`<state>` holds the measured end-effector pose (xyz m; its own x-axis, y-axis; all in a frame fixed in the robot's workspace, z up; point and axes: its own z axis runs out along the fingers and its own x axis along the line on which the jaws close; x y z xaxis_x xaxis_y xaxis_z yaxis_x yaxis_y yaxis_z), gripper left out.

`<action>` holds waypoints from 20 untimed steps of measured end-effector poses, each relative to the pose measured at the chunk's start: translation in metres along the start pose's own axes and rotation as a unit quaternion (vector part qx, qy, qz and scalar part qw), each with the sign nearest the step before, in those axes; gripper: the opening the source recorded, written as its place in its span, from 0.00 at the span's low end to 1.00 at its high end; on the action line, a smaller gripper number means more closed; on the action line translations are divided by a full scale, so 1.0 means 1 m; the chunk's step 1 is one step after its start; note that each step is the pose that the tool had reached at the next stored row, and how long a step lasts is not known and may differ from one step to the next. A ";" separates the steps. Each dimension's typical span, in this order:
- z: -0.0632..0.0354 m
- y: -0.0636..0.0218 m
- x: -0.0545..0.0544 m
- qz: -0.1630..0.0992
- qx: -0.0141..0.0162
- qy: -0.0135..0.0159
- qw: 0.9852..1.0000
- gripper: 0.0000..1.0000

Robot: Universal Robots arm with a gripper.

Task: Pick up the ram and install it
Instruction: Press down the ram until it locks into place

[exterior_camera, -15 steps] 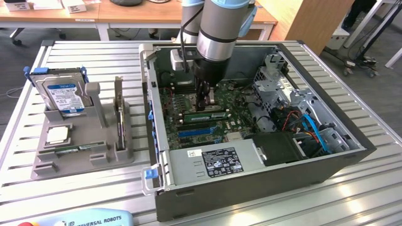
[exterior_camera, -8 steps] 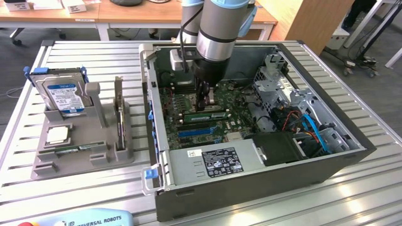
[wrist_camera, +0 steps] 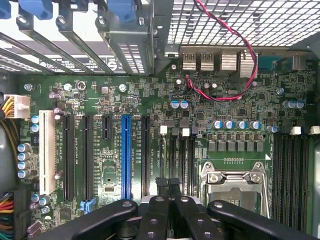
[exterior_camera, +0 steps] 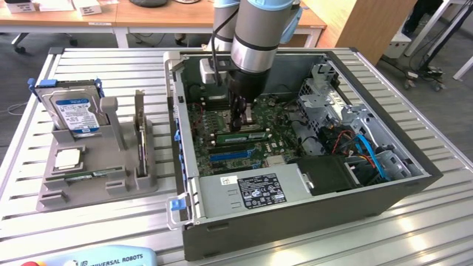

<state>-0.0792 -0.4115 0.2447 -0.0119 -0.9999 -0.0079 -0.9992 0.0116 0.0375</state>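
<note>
The ram point(exterior_camera: 238, 134) is a long green stick standing on edge in a memory slot of the motherboard point(exterior_camera: 221, 119), inside the open computer case point(exterior_camera: 296, 213). My gripper point(exterior_camera: 238, 126) reaches straight down over the stick's middle, its tips just above the top edge. I cannot tell whether they touch it. In the wrist view the gripper point(wrist_camera: 167, 183) has its two black fingers point(wrist_camera: 161, 200) pressed together, shut, over the dark memory slots point(wrist_camera: 181, 160) beside the processor socket point(wrist_camera: 235, 182).
A grey holder point(exterior_camera: 88, 191) on the slatted table at the exterior view's left carries a silver hard drive with a blue label point(exterior_camera: 75, 113), a square silver chip point(exterior_camera: 67, 159) and a thin green strip point(exterior_camera: 83, 177). Blue cables point(exterior_camera: 373, 158) and a drive cage point(exterior_camera: 325, 94) crowd the case's right.
</note>
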 end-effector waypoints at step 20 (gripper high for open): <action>0.0084 0.0024 0.000 0.000 0.000 0.000 1.000 0.10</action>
<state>-0.0820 -0.4116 0.2364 -0.0115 -0.9999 -0.0080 -0.9992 0.0112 0.0375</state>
